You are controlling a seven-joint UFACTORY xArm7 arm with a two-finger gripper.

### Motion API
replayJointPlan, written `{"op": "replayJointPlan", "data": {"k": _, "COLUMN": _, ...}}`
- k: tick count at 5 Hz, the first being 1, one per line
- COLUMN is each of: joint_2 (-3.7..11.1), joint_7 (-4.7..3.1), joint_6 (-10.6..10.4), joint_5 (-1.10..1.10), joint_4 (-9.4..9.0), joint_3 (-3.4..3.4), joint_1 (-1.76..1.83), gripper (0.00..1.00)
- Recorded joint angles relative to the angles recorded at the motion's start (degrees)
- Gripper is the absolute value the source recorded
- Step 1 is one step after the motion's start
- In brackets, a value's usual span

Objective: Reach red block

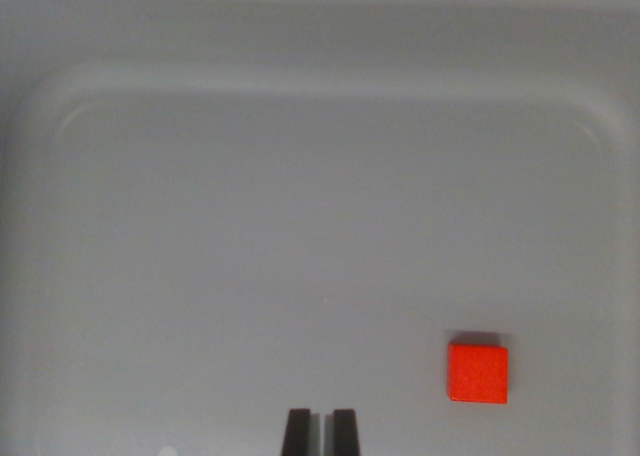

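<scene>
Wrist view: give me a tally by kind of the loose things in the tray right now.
Red block: 1
Other loose things: 0
Total: 1, lying in the grey tray, to the wrist view's right of the gripper.

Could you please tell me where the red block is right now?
In the wrist view, the red block lies on the grey tray floor at lower right, apart from the gripper, toward the view's right.

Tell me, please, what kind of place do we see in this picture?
Probably a lab test setup, not a home. A plain grey tray with raised rim fills the view, holding only one small red block, with the gripper fingertips close together at the bottom edge.
</scene>
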Motion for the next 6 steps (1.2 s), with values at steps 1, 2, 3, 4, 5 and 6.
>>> {"op": "replayJointPlan", "data": {"k": 1, "joint_2": 0.0, "joint_7": 0.0, "joint_6": 0.0, "joint_5": 0.0, "joint_4": 0.0, "joint_3": 0.0, "joint_1": 0.0, "gripper": 0.0}}
{"op": "replayJointPlan", "data": {"k": 2, "joint_2": 0.19, "joint_7": -0.07, "joint_6": -0.71, "joint_5": 0.01, "joint_4": -0.56, "joint_3": -0.09, "joint_1": -0.1, "gripper": 0.0}}
{"op": "replayJointPlan", "data": {"k": 3, "joint_2": 0.19, "joint_7": -0.07, "joint_6": -0.71, "joint_5": 0.01, "joint_4": -0.56, "joint_3": -0.09, "joint_1": -0.1, "gripper": 0.0}}
{"op": "replayJointPlan", "data": {"k": 4, "joint_2": 0.46, "joint_7": -0.18, "joint_6": -1.71, "joint_5": 0.04, "joint_4": -1.35, "joint_3": -0.23, "joint_1": -0.23, "gripper": 0.0}}
{"op": "replayJointPlan", "data": {"k": 5, "joint_2": 0.46, "joint_7": -0.18, "joint_6": -1.71, "joint_5": 0.04, "joint_4": -1.35, "joint_3": -0.23, "joint_1": -0.23, "gripper": 0.0}}
{"op": "replayJointPlan", "data": {"k": 6, "joint_2": 0.8, "joint_7": -0.31, "joint_6": -2.99, "joint_5": 0.06, "joint_4": -2.36, "joint_3": -0.4, "joint_1": -0.4, "gripper": 0.0}}
